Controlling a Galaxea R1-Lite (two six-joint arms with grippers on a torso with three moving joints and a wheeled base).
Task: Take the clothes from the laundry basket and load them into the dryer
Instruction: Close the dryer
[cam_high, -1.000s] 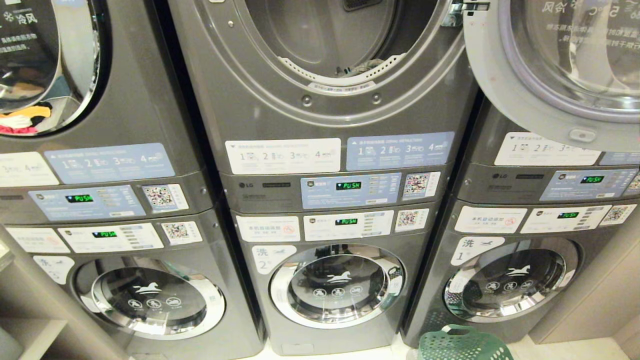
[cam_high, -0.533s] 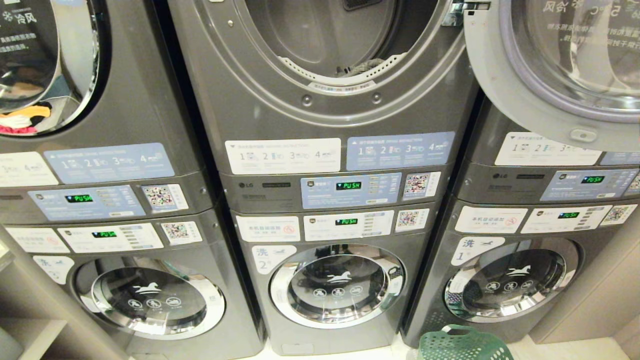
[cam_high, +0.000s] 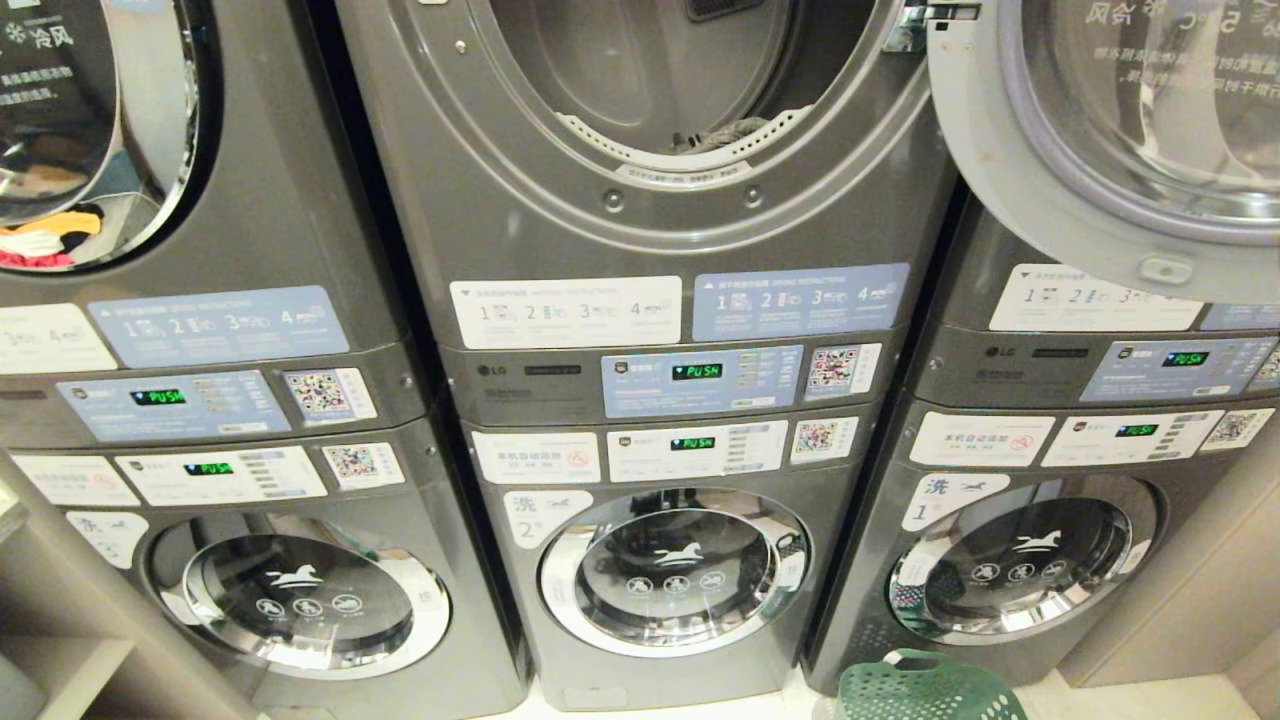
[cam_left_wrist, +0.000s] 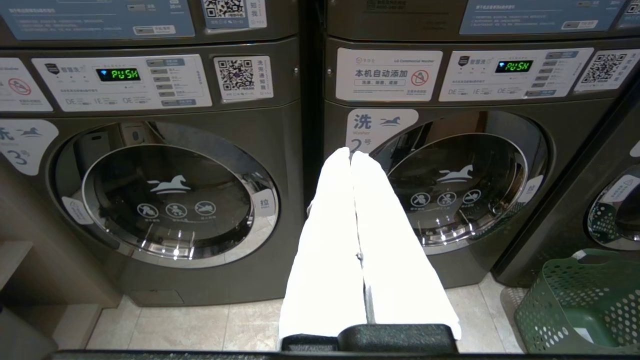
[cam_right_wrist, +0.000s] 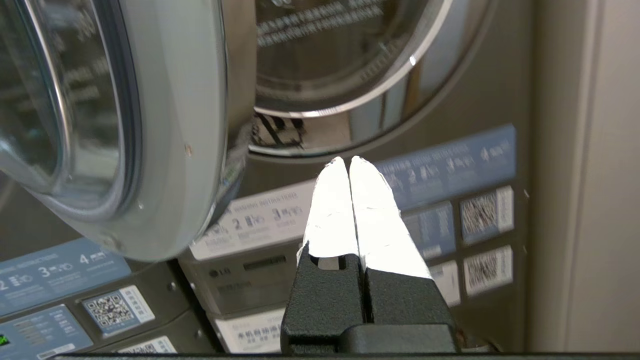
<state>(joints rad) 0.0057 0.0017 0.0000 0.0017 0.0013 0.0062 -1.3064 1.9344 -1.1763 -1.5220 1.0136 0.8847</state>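
Clothes (cam_high: 722, 134) already lie in the open dryer (cam_high: 650, 110), while both empty grippers, right (cam_right_wrist: 348, 165) and left (cam_left_wrist: 351, 157), are closed, in front of the machines.

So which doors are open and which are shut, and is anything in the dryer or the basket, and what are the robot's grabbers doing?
Middle dryer: open, some clothes inside at the front lip.
Dryer door: swung wide open to the right.
Middle washer door: shut.
Left dryer door: shut, clothes behind the glass.
Laundry basket: on the floor, looks empty.
Left gripper: shut, holding nothing.
Right gripper: shut, holding nothing.
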